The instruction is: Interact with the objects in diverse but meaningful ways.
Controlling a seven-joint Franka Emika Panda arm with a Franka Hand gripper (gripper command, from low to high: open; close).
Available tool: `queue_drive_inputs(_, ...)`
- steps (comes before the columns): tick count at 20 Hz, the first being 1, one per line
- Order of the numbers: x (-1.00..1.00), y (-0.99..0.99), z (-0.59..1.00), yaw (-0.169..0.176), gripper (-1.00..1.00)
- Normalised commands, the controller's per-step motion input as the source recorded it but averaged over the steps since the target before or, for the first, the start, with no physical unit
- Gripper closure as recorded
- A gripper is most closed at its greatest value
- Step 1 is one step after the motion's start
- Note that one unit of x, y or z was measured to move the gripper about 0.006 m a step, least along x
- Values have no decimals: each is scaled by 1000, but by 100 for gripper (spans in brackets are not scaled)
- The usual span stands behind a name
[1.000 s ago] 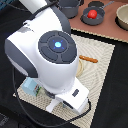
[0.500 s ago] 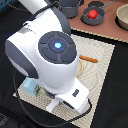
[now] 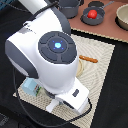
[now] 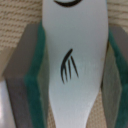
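In the wrist view a white flat utensil (image 4: 75, 60) with a black fork-like mark lies on the woven tan mat. It sits between my gripper's (image 4: 75, 87) green-padded fingers (image 4: 36, 75), and both pads touch its edges. In the exterior view the arm's white body hides most of the utensil. A red tomato (image 3: 92, 14) sits in the dark grey frying pan (image 3: 98, 20) at the back. A light-blue carton (image 3: 31, 89) peeks out from under the arm at the exterior view's left.
An orange-handled piece of cutlery (image 3: 89, 59) lies on the striped mat (image 3: 102, 75) beside the arm. A dark pot (image 3: 70, 7) and a tan round bowl (image 3: 122, 17) stand on the brown surface at the back. A black cable runs under the wrist.
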Motion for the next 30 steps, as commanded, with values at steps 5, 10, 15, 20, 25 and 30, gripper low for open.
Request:
queue_drive_inputs(5,0,390,1000,0,100)
queue_drive_inputs(10,2,578,779,2,100)
queue_drive_inputs(15,59,877,580,2,100)
queue_drive_inputs(20,63,933,518,0,100)
queue_drive_inputs(25,49,926,390,0,100)
queue_drive_inputs(30,10,903,257,0,100)
